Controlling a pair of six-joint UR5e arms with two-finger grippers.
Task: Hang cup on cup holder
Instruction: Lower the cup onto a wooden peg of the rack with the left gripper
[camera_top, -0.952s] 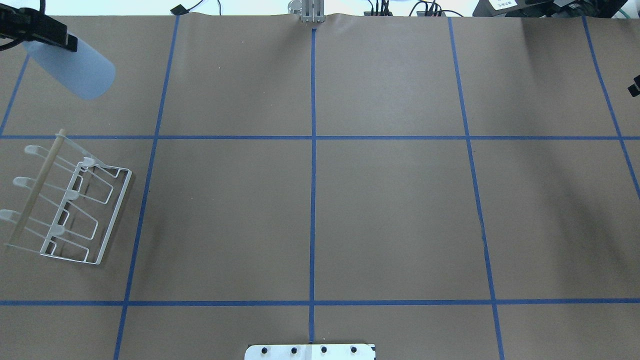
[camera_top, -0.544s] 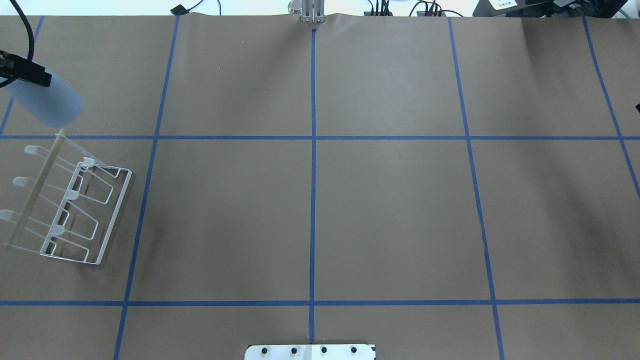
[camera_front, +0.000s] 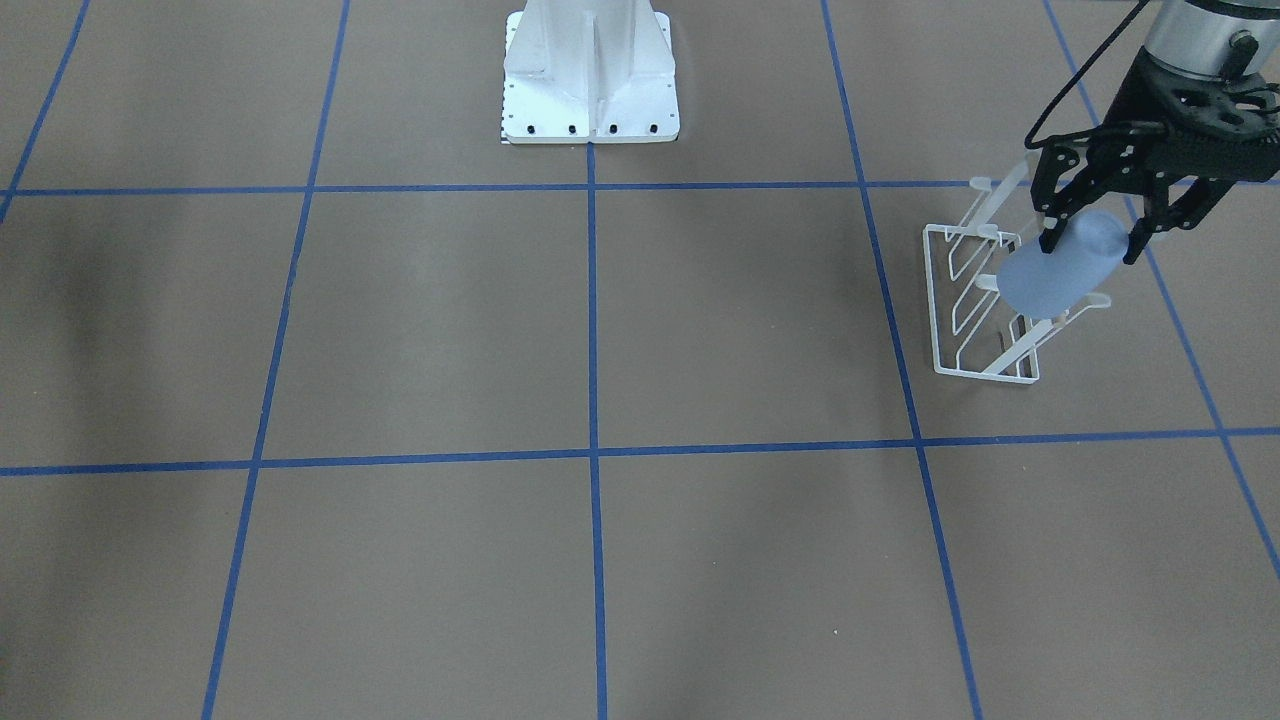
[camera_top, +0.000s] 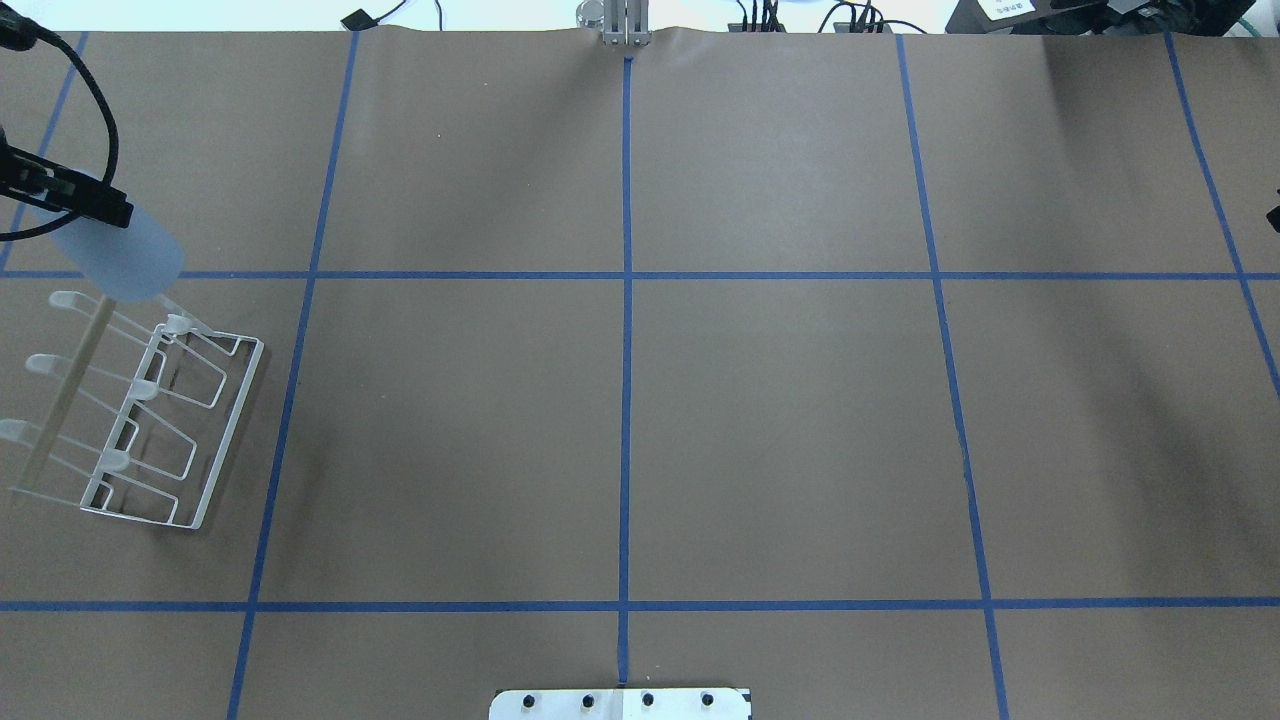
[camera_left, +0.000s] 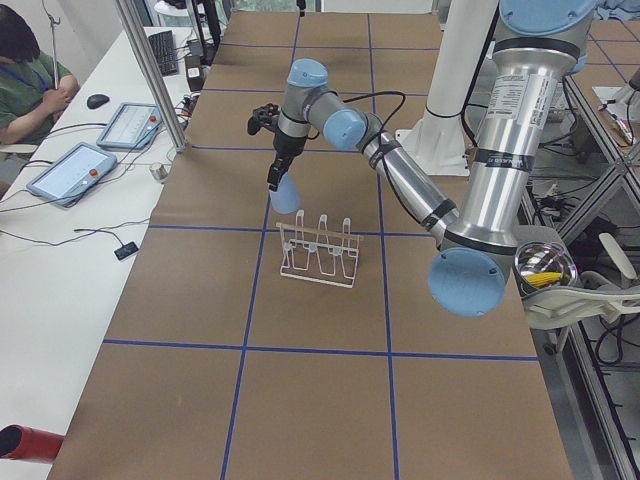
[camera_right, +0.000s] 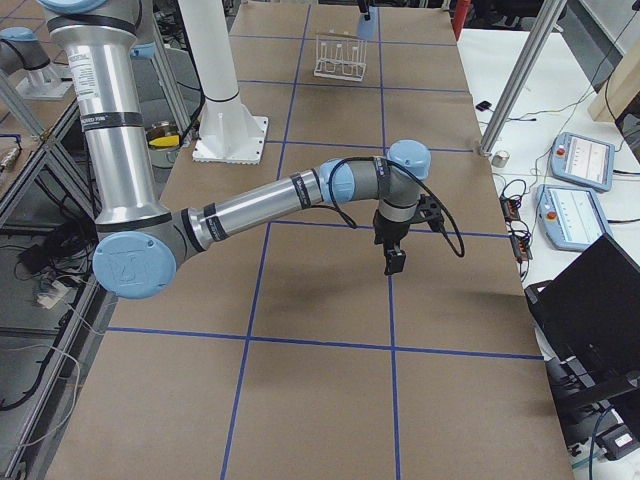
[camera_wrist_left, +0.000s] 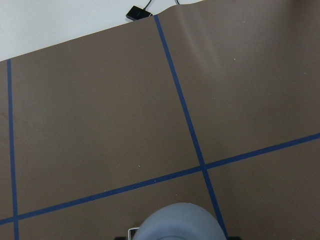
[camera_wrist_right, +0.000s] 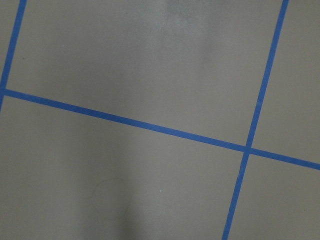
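The pale blue cup (camera_front: 1058, 268) is held in my left gripper (camera_front: 1089, 250), which is shut on its narrow end. The cup hangs tilted in the air, wide end down, just over the far end of the white wire cup holder (camera_front: 985, 300). In the overhead view the cup (camera_top: 118, 256) overlaps the far tip of the holder's (camera_top: 150, 420) wooden bar. Whether cup and prongs touch is unclear. The cup's rounded end fills the bottom of the left wrist view (camera_wrist_left: 180, 223). My right gripper (camera_right: 393, 262) hovers over bare table far to the right; I cannot tell if it is open.
The brown paper table (camera_top: 620, 420) carries a grid of blue tape lines. The robot's white base plate (camera_front: 590, 75) is at the near middle edge. Cables and devices lie along the far edge (camera_top: 760, 18). An operator sits at a side desk (camera_left: 30, 75).
My left gripper has carried the cup from the far left corner toward the robot, down to the far end of the cup holder. The holder has not moved.
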